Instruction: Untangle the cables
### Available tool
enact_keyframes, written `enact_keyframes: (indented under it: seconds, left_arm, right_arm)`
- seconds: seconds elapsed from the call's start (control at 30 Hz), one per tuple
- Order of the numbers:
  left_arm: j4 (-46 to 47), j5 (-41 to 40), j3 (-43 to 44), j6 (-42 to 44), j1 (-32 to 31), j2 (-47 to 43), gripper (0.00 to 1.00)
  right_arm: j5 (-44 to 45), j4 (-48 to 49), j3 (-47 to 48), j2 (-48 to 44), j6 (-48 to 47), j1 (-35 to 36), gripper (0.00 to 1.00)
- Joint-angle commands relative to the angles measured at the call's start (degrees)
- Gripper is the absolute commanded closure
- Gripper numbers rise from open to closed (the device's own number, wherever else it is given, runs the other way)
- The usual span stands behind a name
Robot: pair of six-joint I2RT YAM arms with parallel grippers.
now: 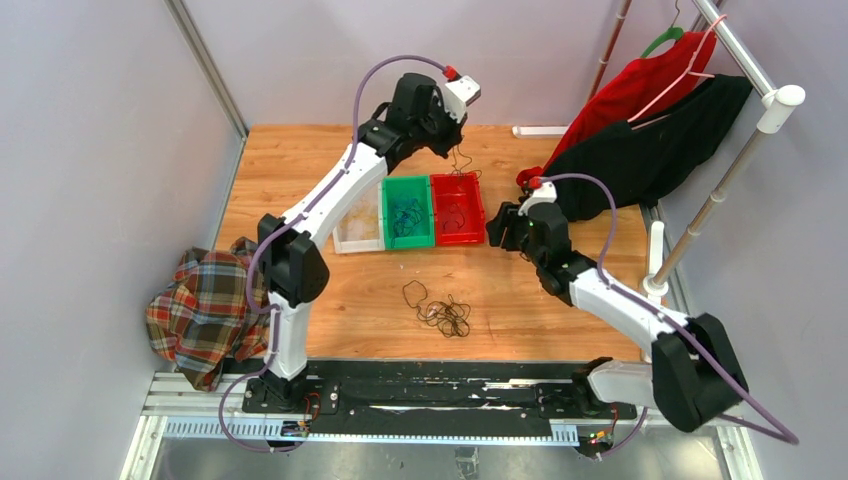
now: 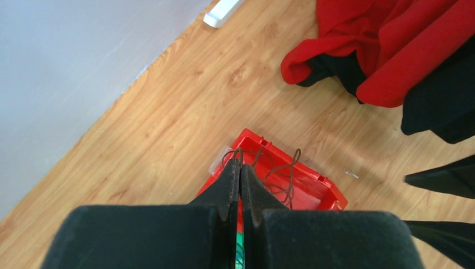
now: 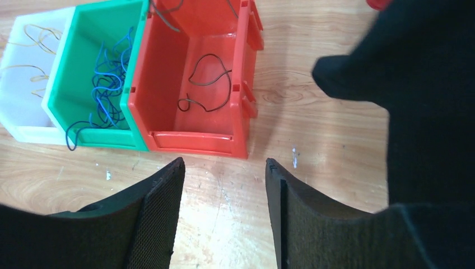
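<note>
While my left gripper (image 2: 241, 167) is pinched shut on a dark cable (image 2: 291, 171), the strand hangs downward, seemingly over the red bin (image 2: 330, 193). My right gripper (image 3: 224, 163) stands open just beside that bin. Only the top view shows the tangle of cables (image 1: 445, 312) on the table (image 1: 360, 300), between both arms.

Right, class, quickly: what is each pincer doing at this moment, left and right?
Left pincer: closed on a dark cable above the red bin.
Right pincer: open, holding nothing.
</note>
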Motion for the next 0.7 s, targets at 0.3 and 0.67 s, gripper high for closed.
enact_keyframes:
  seconds: [0.3,0.67]
  left_arm:
    - [-0.84,-5.69,-3.59,7.04,-4.03,5.79,1.0]
    - [4.94,-18.69,-10.57,16.43,-7.2,10.22,1.0]
  right_arm:
    - [5.54,-5.51,-5.29,-12.15,6.64,-1.03,0.53]
    - [5.48,-6.53,-6.01,-12.15,7.33,-1.12,0.53]
